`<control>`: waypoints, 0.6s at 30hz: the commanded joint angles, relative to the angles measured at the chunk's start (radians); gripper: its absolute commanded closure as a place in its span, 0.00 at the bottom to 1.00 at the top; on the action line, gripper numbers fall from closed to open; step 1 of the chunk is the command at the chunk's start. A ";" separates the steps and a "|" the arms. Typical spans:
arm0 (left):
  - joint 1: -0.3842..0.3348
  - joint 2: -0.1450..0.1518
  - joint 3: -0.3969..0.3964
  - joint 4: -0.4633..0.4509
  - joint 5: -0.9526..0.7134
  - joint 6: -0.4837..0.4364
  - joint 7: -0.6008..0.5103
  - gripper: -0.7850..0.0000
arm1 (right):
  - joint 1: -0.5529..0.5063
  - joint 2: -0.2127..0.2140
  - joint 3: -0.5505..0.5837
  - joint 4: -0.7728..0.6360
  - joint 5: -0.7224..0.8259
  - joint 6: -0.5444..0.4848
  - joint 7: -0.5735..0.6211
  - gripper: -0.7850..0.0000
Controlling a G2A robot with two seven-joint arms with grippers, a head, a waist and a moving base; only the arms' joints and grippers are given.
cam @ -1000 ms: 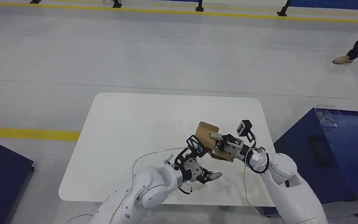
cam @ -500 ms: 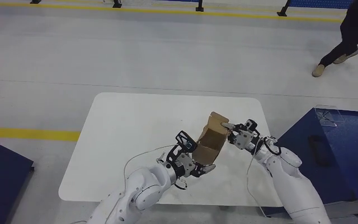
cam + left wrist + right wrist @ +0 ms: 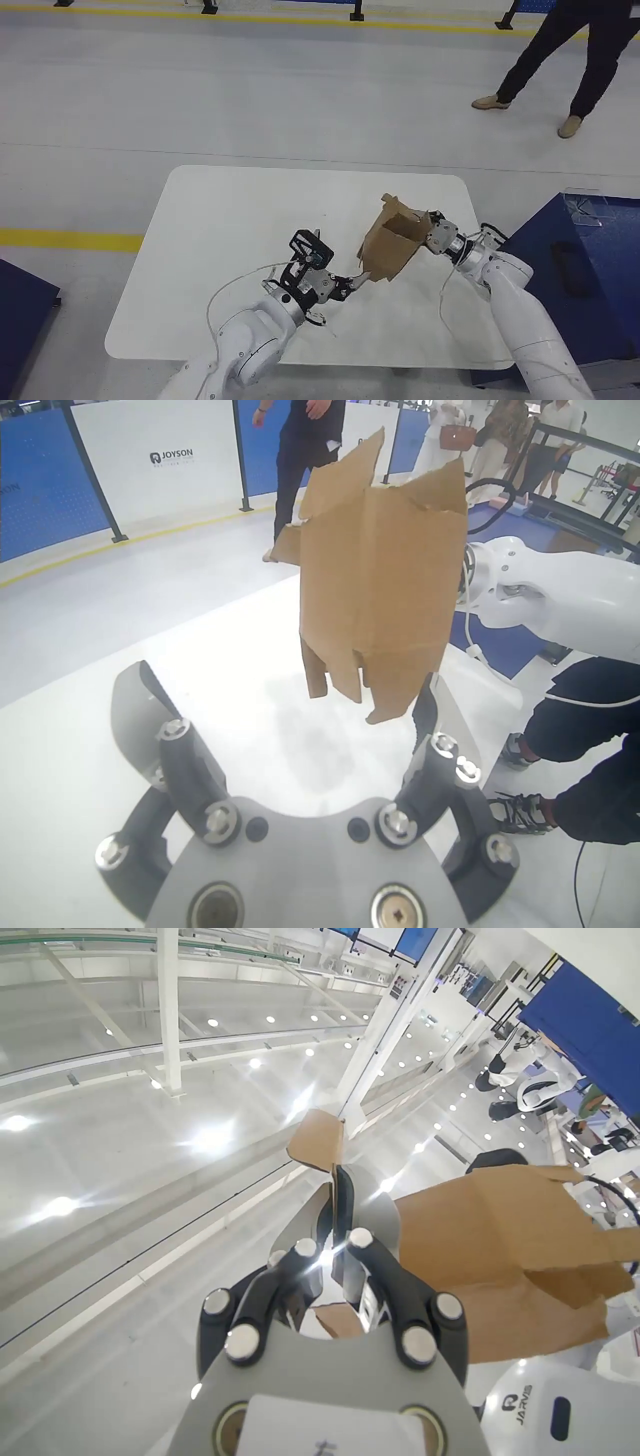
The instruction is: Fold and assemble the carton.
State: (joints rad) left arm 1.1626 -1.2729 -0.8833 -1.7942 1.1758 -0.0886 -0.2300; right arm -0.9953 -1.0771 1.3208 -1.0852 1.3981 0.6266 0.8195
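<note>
Your carton (image 3: pixel 388 240) hangs in the air over the right part of the bench (image 3: pixel 230 250), not resting on it, tilted so its long axis runs from a raised far end down to a lower end nearer you and to the left. The right pincer (image 3: pixel 428 232) has it from the right, fingers clamped together on a thin upper panel edge; the right wrist view shows the cardboard pinched between them. The left pincer (image 3: pixel 282 710) sits just near-left of the carton's low end with its fingers spread wide apart and nothing between them, so the carton lies straight ahead of it and slightly above. That makes the left arm the nearer one to the unfolded end. From above you cannot judge what that end looks like. The left wrist view gives it to you: the lower flaps (image 3: pixel 345 672) dangle loose and uneven, one tip very close to a finger, though whether it touches I cannot tell. Probably the next fold is those flaps, so line the open fingers up across the carton's axis.
</note>
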 commanded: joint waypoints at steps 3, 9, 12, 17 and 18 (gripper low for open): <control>0.026 -0.003 0.021 -0.003 0.173 0.101 0.113 0.00 | 0.007 -0.015 0.004 0.046 0.192 0.107 -0.084 1.00; 0.062 -0.013 0.060 0.020 0.390 0.244 0.323 0.00 | 0.064 -0.045 -0.006 0.172 0.474 0.252 -0.261 1.00; 0.068 -0.019 0.077 0.045 0.519 0.340 0.371 0.00 | 0.082 -0.058 -0.026 0.210 0.561 0.315 -0.327 1.00; 0.034 -0.046 0.145 0.101 0.695 0.453 0.329 0.00 | 0.090 -0.076 -0.061 0.221 0.635 0.360 -0.399 1.00; 0.020 -0.052 0.158 0.119 0.730 0.466 0.318 0.00 | 0.089 -0.079 -0.066 0.220 0.648 0.367 -0.408 1.00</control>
State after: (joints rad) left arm 1.1959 -1.3191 -0.7389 -1.6922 1.8699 0.3627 0.0992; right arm -0.9052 -1.1541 1.2592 -0.8642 2.0348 0.9865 0.4185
